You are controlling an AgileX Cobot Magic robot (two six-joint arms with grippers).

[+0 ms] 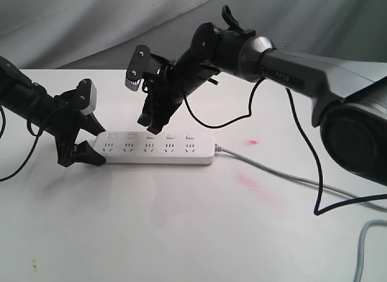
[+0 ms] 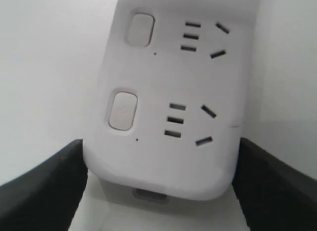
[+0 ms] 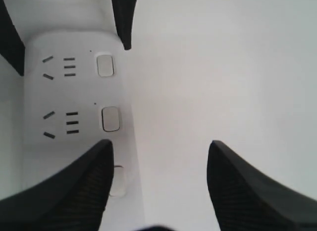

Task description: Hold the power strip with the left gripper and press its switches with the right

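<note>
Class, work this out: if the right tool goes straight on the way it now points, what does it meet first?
Probably the power strip, at or near its middle switch; the depth is unclear.

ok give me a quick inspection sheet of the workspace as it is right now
surface: white table, with pink stains to one side of the strip.
job's things: power strip lies flat mid-table, five switches in a row along one long edge.
clutter: nothing seen.
end effectors: left end effector shut on the strip's end, a finger against each long side. right end effector open, over the middle of the switch row; contact cannot be told.
cables: grey cord leaves the strip's free end. black cables hang loose from the arms.
surroundings: grey cloth backdrop.
</note>
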